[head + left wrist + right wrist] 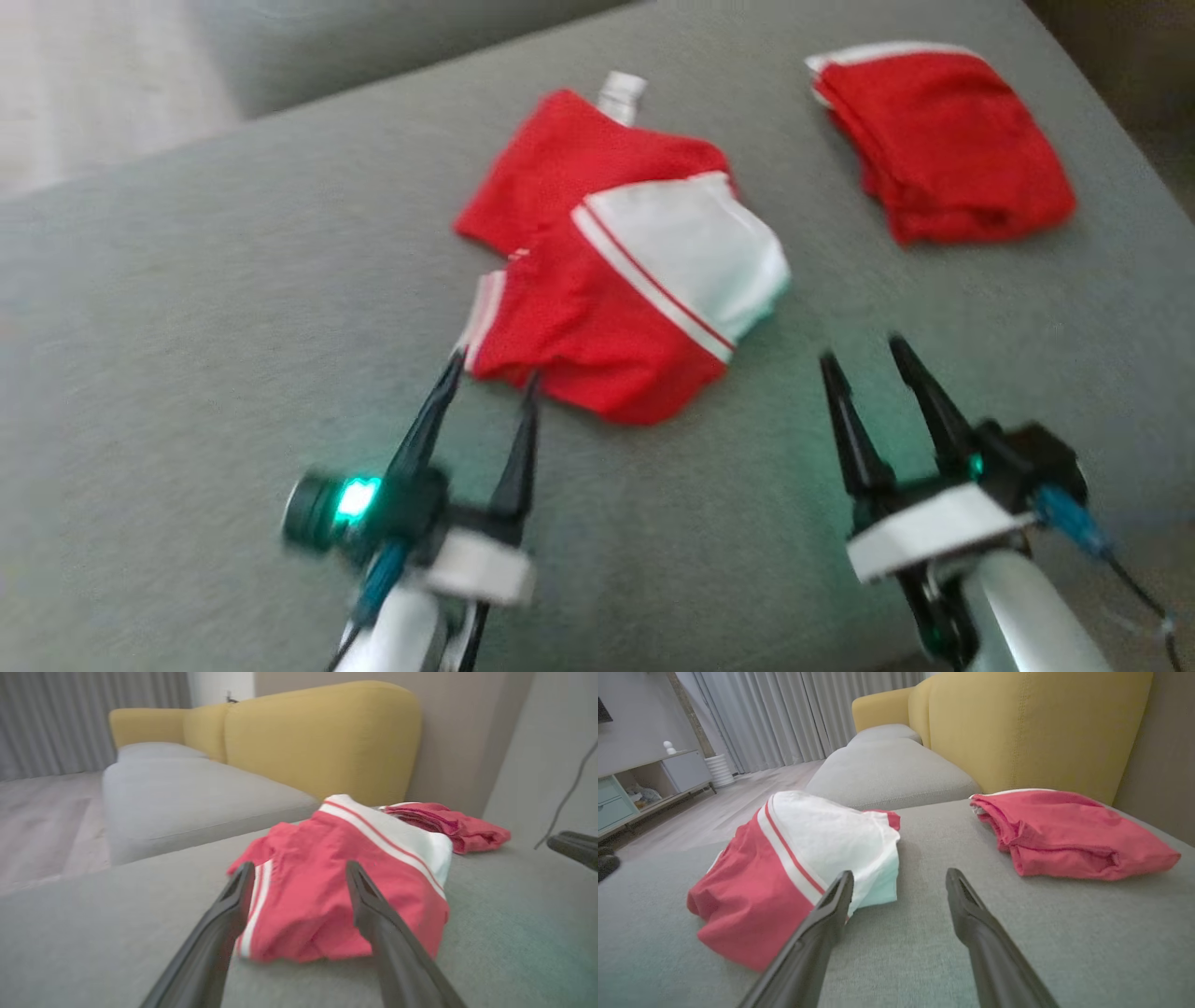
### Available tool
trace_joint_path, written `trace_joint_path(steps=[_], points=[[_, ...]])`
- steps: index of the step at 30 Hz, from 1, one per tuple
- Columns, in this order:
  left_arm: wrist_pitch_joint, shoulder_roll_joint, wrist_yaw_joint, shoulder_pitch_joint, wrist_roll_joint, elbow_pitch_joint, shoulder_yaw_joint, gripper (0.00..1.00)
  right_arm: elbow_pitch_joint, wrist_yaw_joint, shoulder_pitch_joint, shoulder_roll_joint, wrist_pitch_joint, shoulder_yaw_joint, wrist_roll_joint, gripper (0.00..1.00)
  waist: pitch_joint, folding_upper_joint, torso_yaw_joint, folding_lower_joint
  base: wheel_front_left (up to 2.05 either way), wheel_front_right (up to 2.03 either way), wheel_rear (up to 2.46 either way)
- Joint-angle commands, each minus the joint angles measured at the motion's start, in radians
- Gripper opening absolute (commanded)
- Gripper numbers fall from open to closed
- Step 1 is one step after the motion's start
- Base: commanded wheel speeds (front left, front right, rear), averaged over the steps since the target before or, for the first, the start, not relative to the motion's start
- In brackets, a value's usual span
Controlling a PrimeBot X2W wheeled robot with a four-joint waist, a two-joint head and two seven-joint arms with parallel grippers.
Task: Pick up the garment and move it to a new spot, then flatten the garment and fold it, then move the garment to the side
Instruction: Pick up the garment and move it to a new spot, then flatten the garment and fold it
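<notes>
My left gripper (495, 369) stands with its fingers spread wide and nothing between them. Its tips are right at the near left edge of the crumpled garment (607, 327), though I cannot tell whether they touch the cloth. My right gripper (862, 352) is also parted and holds nothing. It hovers over bare grey cushion (187, 327), just off the garment's near right side.

The garment lies in a loose heap in the middle of the cushion, red with a white panel and red-and-white striped trim turned up on its right side. A small white tag pokes out at its far edge.

Further back and to the right, well apart from the heap, a folded red garment (943, 140) lies flat near the cushion's far corner. Behind it rises a yellow backrest (1017, 728), with a second grey seat (187, 793) and grey curtains (784, 714) beyond.
</notes>
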Motion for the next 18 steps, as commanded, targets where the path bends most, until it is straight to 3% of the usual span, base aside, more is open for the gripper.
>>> trace_joint_path(steps=[1,6,18], points=[[-0.009,0.001,0.014,0.013,-0.006,-0.048,0.046,1.00,-0.021,-0.001,0.010,-0.012,-0.005,0.011,0.006,1.00,-0.081,-0.0001,0.087,0.0001,0.00,0.00,0.00],[-0.009,-0.002,0.065,0.178,-0.010,-0.179,0.148,1.00,-0.001,-0.001,0.071,-0.014,-0.005,0.001,0.010,1.00,-0.160,-0.0001,0.189,0.0001,0.00,0.00,0.00],[-0.009,-0.003,0.066,0.341,-0.010,-0.287,0.246,1.00,-0.005,-0.001,0.170,0.001,-0.005,-0.041,0.017,1.00,-0.225,-0.0001,0.294,0.0001,0.00,0.00,0.00]])
